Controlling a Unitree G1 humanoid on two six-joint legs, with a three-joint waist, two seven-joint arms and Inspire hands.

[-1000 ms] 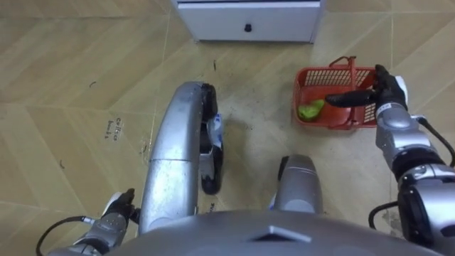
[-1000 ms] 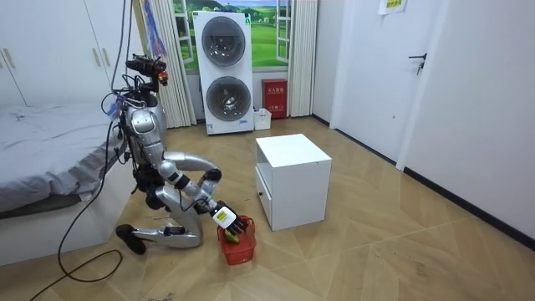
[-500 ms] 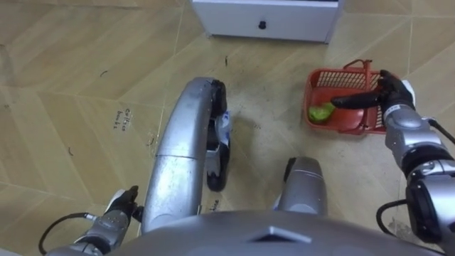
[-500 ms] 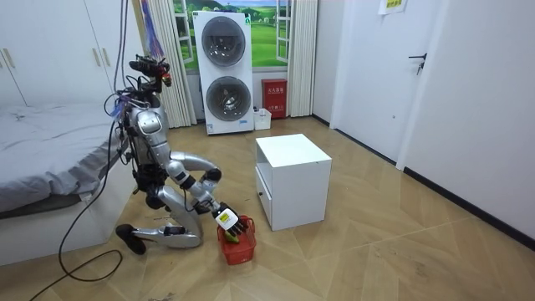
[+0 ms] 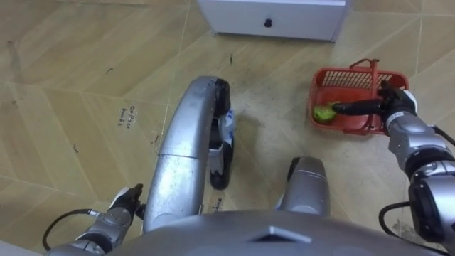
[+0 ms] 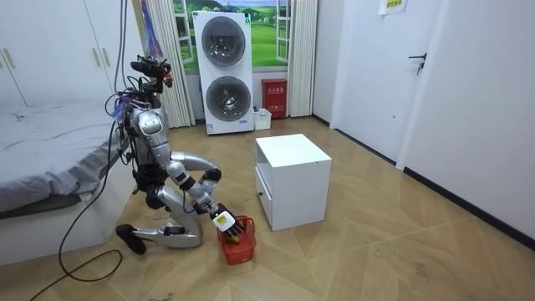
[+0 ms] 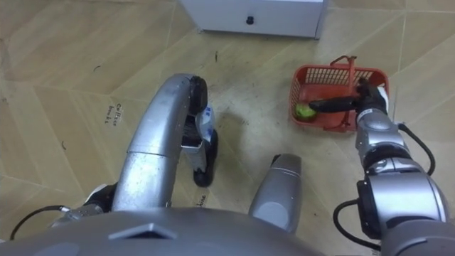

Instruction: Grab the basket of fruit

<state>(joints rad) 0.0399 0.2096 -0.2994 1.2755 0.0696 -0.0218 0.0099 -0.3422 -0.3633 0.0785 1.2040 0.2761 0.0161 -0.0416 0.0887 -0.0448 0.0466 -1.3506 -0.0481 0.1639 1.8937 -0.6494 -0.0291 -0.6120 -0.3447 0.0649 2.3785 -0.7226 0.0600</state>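
Two robot hands appear in the left eye view: the right robot hand (image 5: 396,108) holds its fingers (image 5: 355,108) straight and released across the red fruit basket (image 5: 340,84), which stands on the wooden floor (image 5: 71,71) with a green fruit (image 5: 325,112) inside and its handle (image 5: 373,71) raised, while the left robot hand (image 5: 122,206) is low at the left, and it is open. In the room view the robot kneels on the floor between a bed (image 6: 42,134) and a white cabinet (image 6: 292,176), the basket near the cabinet. In the right eye view the cabinet's drawer (image 7: 213,18) with a dark knob (image 7: 250,20) lies beyond the basket.
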